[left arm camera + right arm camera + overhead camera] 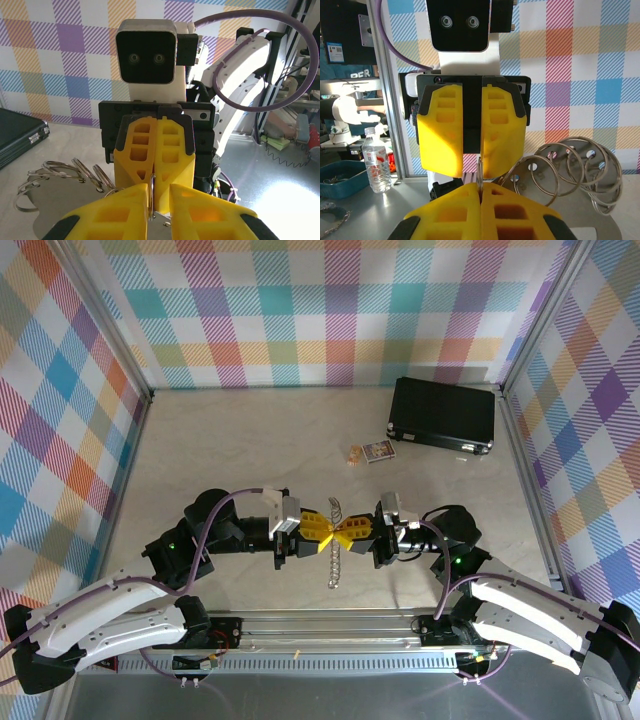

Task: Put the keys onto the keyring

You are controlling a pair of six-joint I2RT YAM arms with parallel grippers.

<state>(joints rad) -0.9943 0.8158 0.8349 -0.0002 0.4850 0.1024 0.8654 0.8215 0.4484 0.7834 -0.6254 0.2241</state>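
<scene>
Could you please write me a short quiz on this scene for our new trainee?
1. True or false: the black case lies at the far right corner of the table.
2. The right gripper has its jaws shut on: A the keyring, B the case, C nothing.
3. What small thing lies just left of the case?
Key: 1 true; 2 A; 3 a printed card.

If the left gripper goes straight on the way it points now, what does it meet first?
The right gripper: its yellow fingers face the left gripper almost tip to tip, with an edge of the silver metal keyring between them. Probably contact almost at once.
</scene>
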